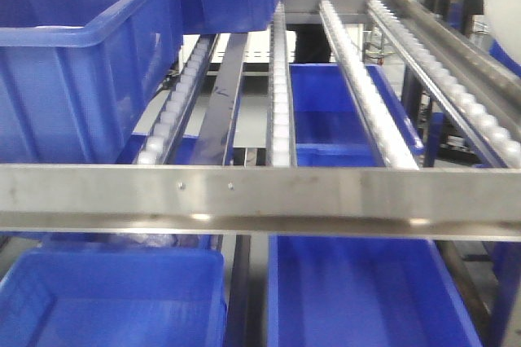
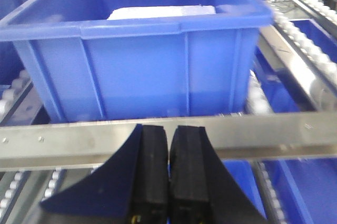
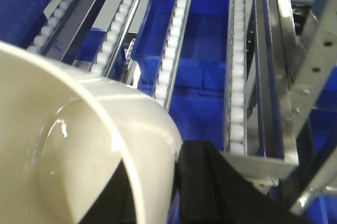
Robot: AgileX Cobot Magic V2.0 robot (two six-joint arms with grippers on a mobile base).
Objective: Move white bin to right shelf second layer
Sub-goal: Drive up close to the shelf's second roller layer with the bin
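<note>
Right wrist view: right tool (image 3: 158, 195) clamped on white bin (image 3: 79, 145) above rollers (image 3: 174, 50); left tool (image 2: 169, 134) closed, empty.

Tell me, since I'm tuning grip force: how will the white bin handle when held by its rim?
The white bin looks glossy, so it may slip in the right gripper pinching its rim. Its wall holds its shape, so likely stiff and fairly light. Set on the roller tracks, it would probably coast.
</note>
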